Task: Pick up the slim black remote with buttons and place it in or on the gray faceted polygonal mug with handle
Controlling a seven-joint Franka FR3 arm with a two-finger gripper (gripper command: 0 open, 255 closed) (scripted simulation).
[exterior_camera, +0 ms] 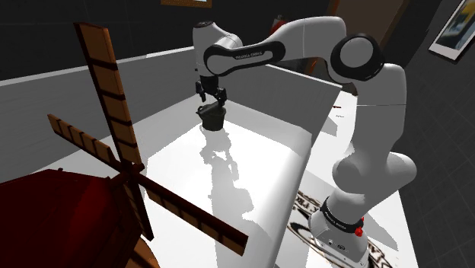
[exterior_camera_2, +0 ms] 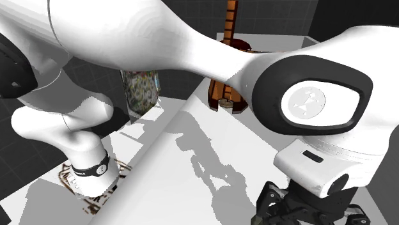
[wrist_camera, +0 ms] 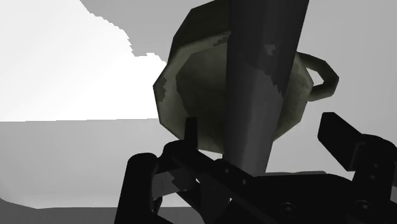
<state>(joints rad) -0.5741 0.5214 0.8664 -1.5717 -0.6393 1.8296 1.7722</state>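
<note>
The dark grey faceted mug (wrist_camera: 191, 95) with its handle (wrist_camera: 321, 76) sits on the white table just under my gripper (wrist_camera: 245, 165). The slim black remote (wrist_camera: 264, 83) stands as a long dark bar across the mug's opening, and its near end lies between my fingers. The fingers stand well apart on either side of the remote and do not touch it, so the gripper is open. In the shoulder view the gripper (exterior_camera: 211, 97) hangs straight above the mug (exterior_camera: 211, 119), near the table's far end.
A brown windmill model (exterior_camera: 114, 160) with long slatted blades stands at the near end of the white table (exterior_camera: 251, 167); it also shows as the windmill (exterior_camera_2: 230, 64) beyond the arm. A patterned rug (exterior_camera: 304, 217) lies around the stand.
</note>
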